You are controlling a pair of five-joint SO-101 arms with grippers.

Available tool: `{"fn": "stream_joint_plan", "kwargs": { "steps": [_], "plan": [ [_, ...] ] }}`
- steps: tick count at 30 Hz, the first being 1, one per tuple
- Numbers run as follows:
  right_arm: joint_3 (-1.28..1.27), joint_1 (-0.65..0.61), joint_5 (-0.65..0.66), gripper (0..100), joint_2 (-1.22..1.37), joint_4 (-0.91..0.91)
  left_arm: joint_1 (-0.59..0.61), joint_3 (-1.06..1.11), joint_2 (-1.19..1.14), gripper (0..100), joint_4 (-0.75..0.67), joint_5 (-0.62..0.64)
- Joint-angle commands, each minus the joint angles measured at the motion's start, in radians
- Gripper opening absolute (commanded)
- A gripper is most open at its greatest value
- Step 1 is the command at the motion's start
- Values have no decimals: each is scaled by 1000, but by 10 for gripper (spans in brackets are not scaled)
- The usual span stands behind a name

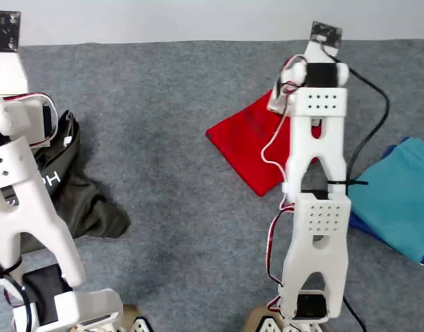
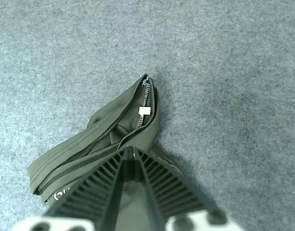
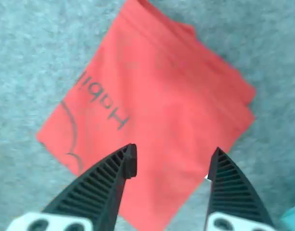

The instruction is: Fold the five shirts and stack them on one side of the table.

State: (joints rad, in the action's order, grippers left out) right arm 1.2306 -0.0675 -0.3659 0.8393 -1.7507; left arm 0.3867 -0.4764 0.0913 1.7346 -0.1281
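A dark olive shirt point(image 2: 109, 130) lies bunched on the grey carpeted table at the left point(image 1: 80, 194). My left gripper point(image 2: 130, 155) is shut and empty, well above it. A red shirt point(image 3: 152, 101) with dark print lies folded flat at the centre right point(image 1: 246, 142). My right gripper point(image 3: 173, 156) hovers just above the red shirt, open, with nothing between its fingers. A folded teal shirt point(image 1: 398, 197) rests on a blue one point(image 1: 389, 151) at the right edge.
The grey carpet point(image 1: 170, 104) covers the whole table. Bare carpet lies between the olive and red shirts. Both arm bases stand at the near edge, with the right arm point(image 1: 315, 207) stretching over the red shirt's near corner.
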Motion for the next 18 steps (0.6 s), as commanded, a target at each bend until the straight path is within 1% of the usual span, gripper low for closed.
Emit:
{"fn": "stream_joint_plan", "kwargs": {
  "steps": [1,3,4,8,10,12,18],
  "plan": [
    [37,-33,-121,248,-15,-36,8,-4,32,6,20,-9],
    [37,-41,-187,258,7,-22,8,-4,34,6,20,-9],
    [40,-44,-224,278,25,-18,8,-4,34,6,20,-9],
    [41,-51,-347,415,110,22,8,-4,32,6,20,-9],
    [41,-48,-399,459,156,58,8,-4,32,6,20,-9],
    [41,-50,-423,460,200,99,8,-4,31,6,20,-9],
    [41,-77,-427,460,286,194,8,-2,35,6,20,-9]
  ]
}}
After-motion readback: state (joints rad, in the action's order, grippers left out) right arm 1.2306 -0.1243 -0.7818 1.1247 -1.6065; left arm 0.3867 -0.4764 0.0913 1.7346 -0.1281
